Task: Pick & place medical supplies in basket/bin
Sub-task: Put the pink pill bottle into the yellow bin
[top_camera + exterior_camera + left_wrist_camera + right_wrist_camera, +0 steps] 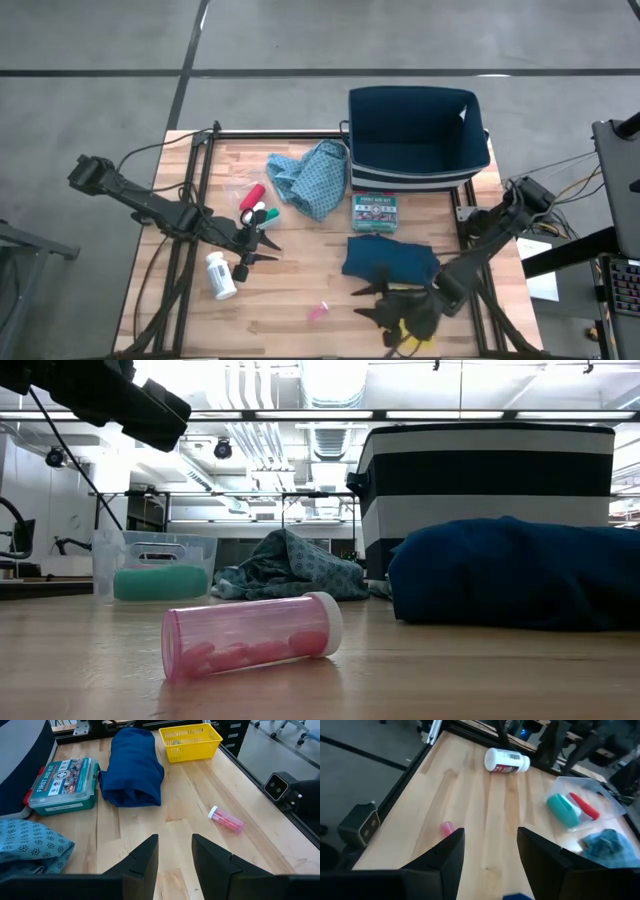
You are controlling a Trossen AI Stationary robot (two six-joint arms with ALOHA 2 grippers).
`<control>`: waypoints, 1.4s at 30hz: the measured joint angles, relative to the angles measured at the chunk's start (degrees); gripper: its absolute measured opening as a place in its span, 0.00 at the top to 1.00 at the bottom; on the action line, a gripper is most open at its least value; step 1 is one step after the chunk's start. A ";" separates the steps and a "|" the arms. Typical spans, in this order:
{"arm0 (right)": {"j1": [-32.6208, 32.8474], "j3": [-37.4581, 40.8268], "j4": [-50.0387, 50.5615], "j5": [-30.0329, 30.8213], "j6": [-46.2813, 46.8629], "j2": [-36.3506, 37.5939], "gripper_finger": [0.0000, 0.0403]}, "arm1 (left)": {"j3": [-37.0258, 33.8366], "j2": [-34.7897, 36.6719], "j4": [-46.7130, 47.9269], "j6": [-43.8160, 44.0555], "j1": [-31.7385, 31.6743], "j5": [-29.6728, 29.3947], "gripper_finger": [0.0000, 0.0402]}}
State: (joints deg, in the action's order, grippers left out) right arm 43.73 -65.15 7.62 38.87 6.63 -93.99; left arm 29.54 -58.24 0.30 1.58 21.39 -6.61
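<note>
The white pill bottle (pixel 221 277) lies on its side near the table's left front and also shows in the right wrist view (pixel 506 761). Red, green and white cylinders (pixel 256 205) lie in a clear tub (pixel 572 806). The light-blue patterned cloth (pixel 312 176) is bunched up by the bin. The dark teal folded cloth (pixel 390 258) lies flat at centre right (pixel 132 767). My left gripper (pixel 262 246) hovers open between bottle and cylinders (pixel 175 854). My right gripper (pixel 376 300) hangs open in front of the teal cloth (pixel 490 851).
A navy, white-striped bin (pixel 415 135) stands at the far right edge (pixel 490 485). A first aid kit (pixel 375 212) lies before it. A small pink vial (pixel 318 313) lies on its side near the front edge (pixel 250 645). A yellow basket (pixel 190 741) sits under the right arm.
</note>
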 joint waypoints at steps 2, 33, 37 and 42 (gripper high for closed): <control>-1.63 -0.02 -1.49 -2.66 -1.03 -1.08 0.55 | 0.00 0.00 0.00 -0.02 0.00 0.02 0.70; -13.46 -4.26 -24.33 -30.72 -11.46 -24.01 0.53 | 0.00 -0.02 0.06 -0.02 0.00 0.02 0.70; -13.92 -6.22 -21.85 -32.79 -10.02 -26.07 0.53 | -0.02 -0.02 0.62 0.00 0.00 0.00 0.70; -14.80 -9.05 -16.19 -34.20 -7.62 -27.06 0.54 | -0.02 -0.02 0.98 -0.01 0.00 0.01 0.70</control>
State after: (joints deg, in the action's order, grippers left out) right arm 28.93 -74.20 -8.57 4.67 -0.99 -121.05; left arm 29.52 -58.26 1.28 1.57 21.39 -6.60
